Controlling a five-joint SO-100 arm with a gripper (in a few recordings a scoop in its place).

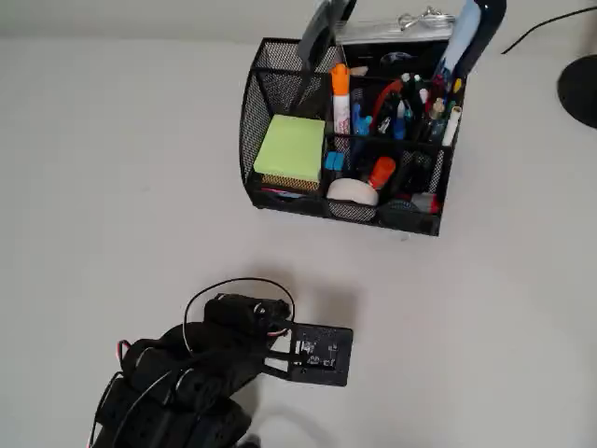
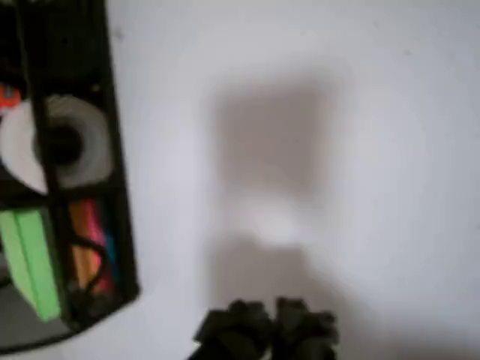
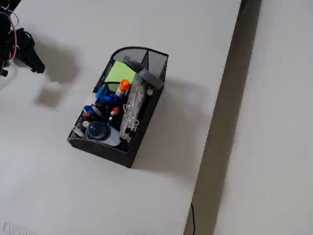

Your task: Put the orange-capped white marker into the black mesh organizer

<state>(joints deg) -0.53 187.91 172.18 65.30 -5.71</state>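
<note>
The orange-capped white marker (image 1: pixel 340 101) stands upright inside the black mesh organizer (image 1: pixel 256 112), cap up, in the compartment beside the green sticky notes. In the fixed view its orange cap (image 3: pixel 123 85) pokes out of the organizer (image 3: pixel 146 122). My arm (image 1: pixel 205 359) sits well in front of the organizer, apart from it. My gripper (image 3: pixel 30 56) hangs above the table at the far left of the fixed view, shut and holding nothing. In the blurred wrist view the gripper (image 2: pixel 266 330) is at the bottom edge and the organizer's corner (image 2: pixel 120 225) is at the left.
The organizer also holds green sticky notes (image 1: pixel 291 149), a tape roll (image 1: pixel 353 191), several pens and a blue-handled tool (image 1: pixel 471 33). A dark round base (image 1: pixel 580 89) sits at the right edge of the overhead view. The table edge (image 3: pixel 230 73) runs down the right side of the fixed view.
</note>
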